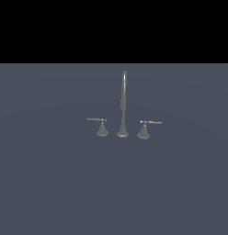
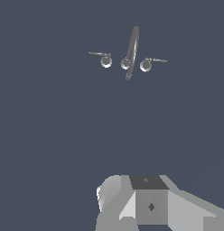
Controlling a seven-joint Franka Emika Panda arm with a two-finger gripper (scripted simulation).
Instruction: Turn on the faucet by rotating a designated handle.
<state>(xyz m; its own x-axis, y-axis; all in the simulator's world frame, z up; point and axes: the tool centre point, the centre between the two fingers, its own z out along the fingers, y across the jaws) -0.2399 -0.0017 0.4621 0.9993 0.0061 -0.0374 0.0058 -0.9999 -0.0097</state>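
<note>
The faucet (image 1: 123,105) is dull grey, with a tall thin gooseneck spout on a flared base, and stands on the flat blue-grey ground. The handle (image 1: 144,129) is on the exterior view's right of the spout, a small cone whose thin lever points right. The wrist view looks down on the faucet (image 2: 131,50) and the handle (image 2: 146,65) from far off. Only grey blocky parts of my gripper (image 2: 148,198) show at that picture's edge, well apart from the faucet. Its jaws cannot be made out. The arm is absent from the exterior view.
A twin handle (image 1: 102,128) with its lever pointing left stands on the other side of the spout, and appears in the wrist view too (image 2: 106,61). The blue-grey ground (image 1: 51,183) stretches around the set.
</note>
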